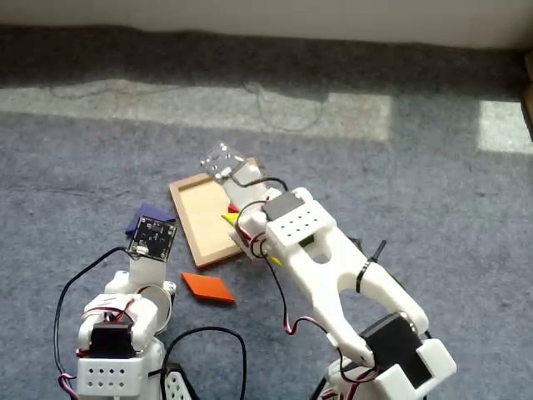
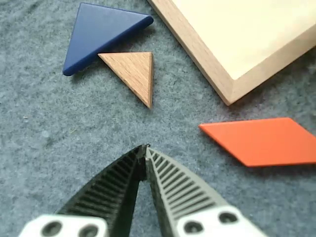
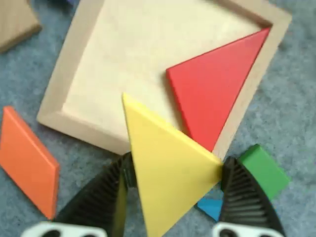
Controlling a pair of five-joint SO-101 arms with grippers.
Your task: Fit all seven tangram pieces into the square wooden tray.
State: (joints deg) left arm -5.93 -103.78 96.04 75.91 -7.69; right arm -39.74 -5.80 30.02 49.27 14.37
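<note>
Ribbed right hand [image 3: 177, 167] clasping yellow triangle [image 3: 165, 177], red triangle [image 3: 212, 94] inside wooden tray [image 3: 84, 131]

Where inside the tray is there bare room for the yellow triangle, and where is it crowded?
The tray floor is bare from the red triangle across to the rim facing the orange piece. It is crowded outside the corner near the right claw, which holds the yellow triangle: the green piece and light-blue piece lie close there.

we see a bright sunlit band on the carpet [image 1: 166, 104] far beyond the jaws; near them light is soft. to the right of the left jaws, the orange piece [image 2: 261, 140] casts a thin shadow.
</note>
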